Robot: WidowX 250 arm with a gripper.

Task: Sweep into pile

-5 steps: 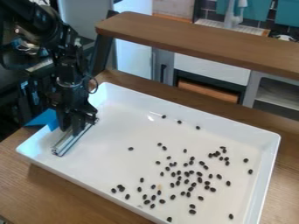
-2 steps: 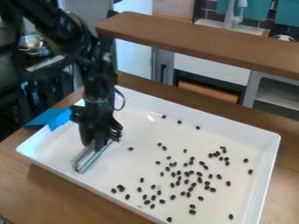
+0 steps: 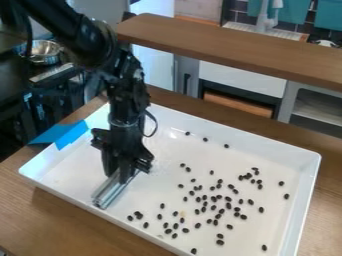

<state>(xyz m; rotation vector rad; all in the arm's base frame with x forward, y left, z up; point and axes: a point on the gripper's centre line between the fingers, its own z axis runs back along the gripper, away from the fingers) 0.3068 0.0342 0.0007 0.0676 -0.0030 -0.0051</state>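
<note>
Far left of the tool (image 3: 122,172), up at the back: shiny metal bowl (image 3: 44,52). Blue tape (image 3: 61,134) next, left of the tool, stuck over the tray's left edge. White tray (image 3: 67,172) sits on the wooden tabletop (image 3: 23,207), runs from left of the tool to well right of it. Metal bar (image 3: 112,191) just below the tool, slanting down-left, low end at or near the tray floor; can't tell if it touches. Tool itself hangs over the left part of the tray, pinching the bar's upper end. Black arm (image 3: 77,35) comes in above it from upper left.

Beans (image 3: 228,205), small and dark, all right of the tool or below and right of it, not piled. Few loose ones nearest, below-right of the bar. Three strung out up-right, toward the tray's back wall. Thickest scatter well right of the tool, a few strays by the right wall. Behind, up-right of the tool: raised wooden shelf (image 3: 230,50), then teal cloth (image 3: 328,15) at far right.
</note>
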